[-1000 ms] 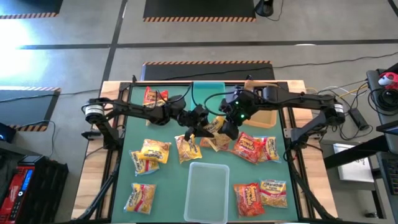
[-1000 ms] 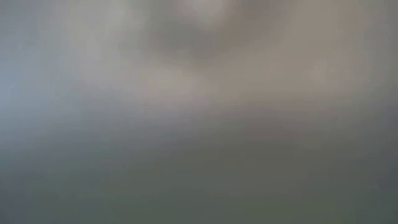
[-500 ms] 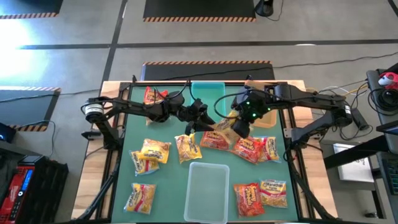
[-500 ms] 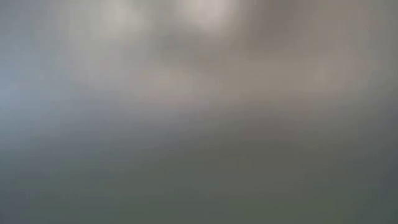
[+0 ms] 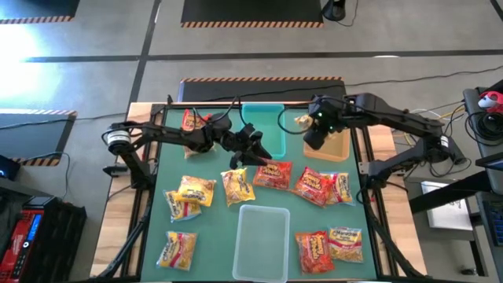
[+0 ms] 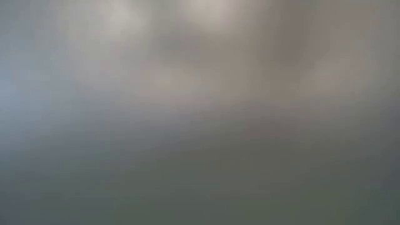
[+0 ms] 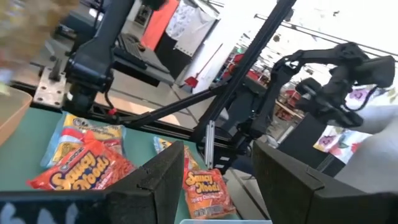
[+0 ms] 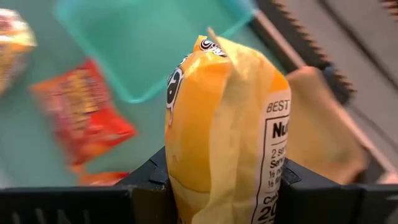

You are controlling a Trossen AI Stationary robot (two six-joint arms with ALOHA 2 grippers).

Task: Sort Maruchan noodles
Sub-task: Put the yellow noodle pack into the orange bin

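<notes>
Several Maruchan packets lie flat on the green mat: red ones (image 5: 273, 174) (image 5: 313, 186) (image 5: 314, 248) and yellow ones (image 5: 196, 191) (image 5: 177, 250) (image 5: 238, 187) (image 5: 346, 244). My right gripper (image 5: 306, 127) is raised at the far right, between the teal bin (image 5: 263, 126) and the tan bin (image 5: 336, 145). It is shut on a yellow-orange packet (image 8: 217, 118). My left gripper (image 5: 245, 153) hovers open over the middle of the mat, near the teal bin and touching nothing. In its wrist view (image 7: 217, 180) red packets (image 7: 81, 174) lie beyond the fingers. The low view shows only blur. My right gripper pinches the yellow-orange packet between its two fingers (image 8: 146, 180), across the packet's width at one end (image 8: 214, 186). The rest sticks out past the fingertips, its seamed, printed back (image 8: 273, 137) toward the camera. The packet (image 5: 301, 121) is lifted clear of the mat.
A clear bin (image 5: 263, 232) sits at the near middle of the mat. One more packet (image 5: 192, 122) lies at the far left beside the left arm. Wooden table edges (image 5: 137, 196) flank the mat, with black frame bars on both sides.
My right gripper moved away from the packets at the middle of the mat. It carried the yellow-orange packet toward the far right edge, to beside the tan bin. A red packet it had covered now shows. My left gripper drew slightly toward the far edge.
</notes>
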